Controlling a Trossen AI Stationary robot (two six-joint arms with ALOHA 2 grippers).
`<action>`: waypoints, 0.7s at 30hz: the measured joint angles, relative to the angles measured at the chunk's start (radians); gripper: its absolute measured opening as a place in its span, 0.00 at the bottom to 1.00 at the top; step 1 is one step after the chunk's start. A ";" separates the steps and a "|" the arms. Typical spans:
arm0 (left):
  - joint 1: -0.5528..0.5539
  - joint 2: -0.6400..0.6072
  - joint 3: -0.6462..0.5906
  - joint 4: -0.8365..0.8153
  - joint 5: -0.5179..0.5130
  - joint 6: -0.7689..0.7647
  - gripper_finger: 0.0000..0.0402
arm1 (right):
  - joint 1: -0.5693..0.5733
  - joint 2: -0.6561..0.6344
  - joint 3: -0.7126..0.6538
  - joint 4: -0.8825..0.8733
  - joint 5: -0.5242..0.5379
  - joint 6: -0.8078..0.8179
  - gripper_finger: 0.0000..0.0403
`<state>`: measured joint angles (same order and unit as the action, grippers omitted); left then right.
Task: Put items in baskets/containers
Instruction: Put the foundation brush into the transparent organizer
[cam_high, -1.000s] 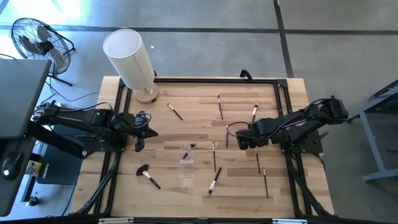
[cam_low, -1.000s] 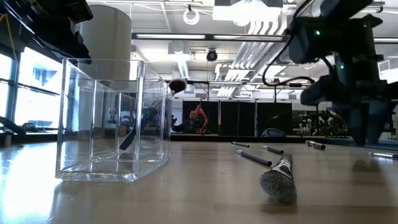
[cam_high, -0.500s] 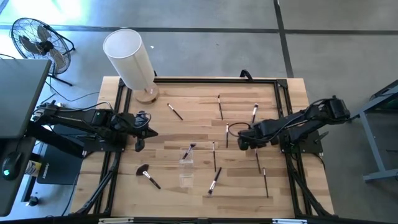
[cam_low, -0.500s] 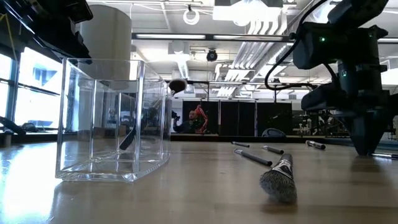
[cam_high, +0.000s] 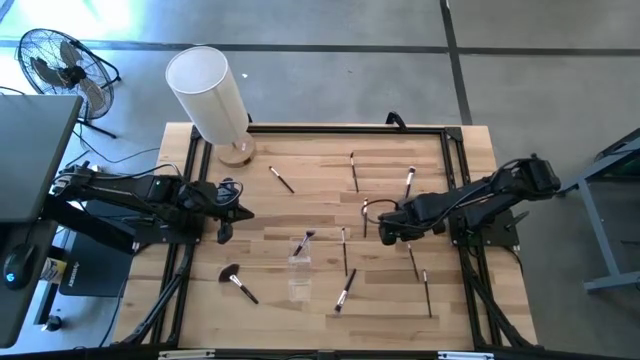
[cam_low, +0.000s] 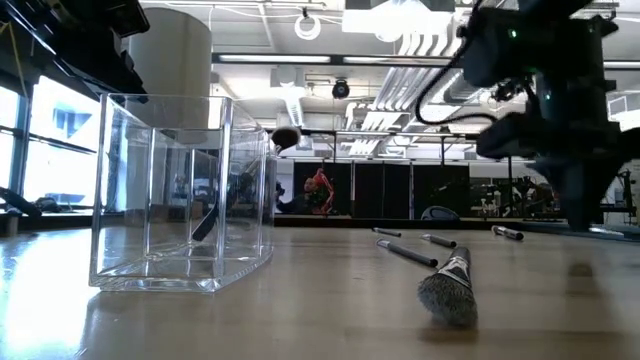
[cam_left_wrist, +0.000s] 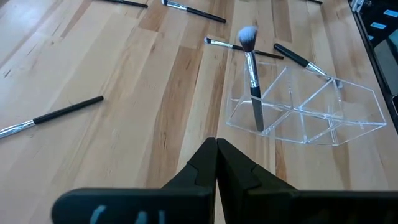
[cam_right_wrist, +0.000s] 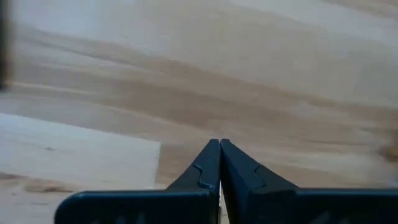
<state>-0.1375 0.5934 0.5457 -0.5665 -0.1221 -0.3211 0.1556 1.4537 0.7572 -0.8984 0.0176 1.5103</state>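
Several thin dark makeup brushes lie flat on the wooden table, among them (cam_high: 353, 172), (cam_high: 346, 250) and a wide fluffy one (cam_high: 235, 280). A clear, divided container (cam_left_wrist: 305, 106) stands near the table's middle. One brush (cam_left_wrist: 252, 74) leans in it, head up. My right gripper (cam_right_wrist: 219, 146) points down, shut with nothing between its fingers, just above bare wood and right of a brush (cam_high: 365, 222). My left gripper (cam_left_wrist: 216, 146) is shut and empty, raised over the table's left side and aimed at the container.
A tall white cylinder on a wooden base (cam_high: 212, 95) stands at the far left corner. A black frame (cam_high: 340, 127) edges the table. In the low view a brush with a bristly head (cam_low: 447, 285) lies near the camera, right of the container (cam_low: 180, 190).
My right gripper has shut on nothing. It dipped to the wood and then rose a little. The brush beside it has shifted a little. My left arm has kept still.
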 joint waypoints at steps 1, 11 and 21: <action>0.000 0.000 0.000 0.000 0.003 -0.001 0.00 | 0.010 0.000 0.023 -0.030 0.022 0.000 0.00; 0.000 0.000 0.000 -0.001 0.026 -0.001 0.00 | 0.109 0.000 0.277 -0.141 0.350 -0.036 0.00; 0.000 0.000 0.000 -0.001 0.023 -0.001 0.00 | 0.141 -0.001 0.363 -0.125 0.585 -0.124 0.00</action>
<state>-0.1375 0.5934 0.5457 -0.5674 -0.0986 -0.3225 0.2969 1.4528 1.1202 -1.0237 0.6023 1.3860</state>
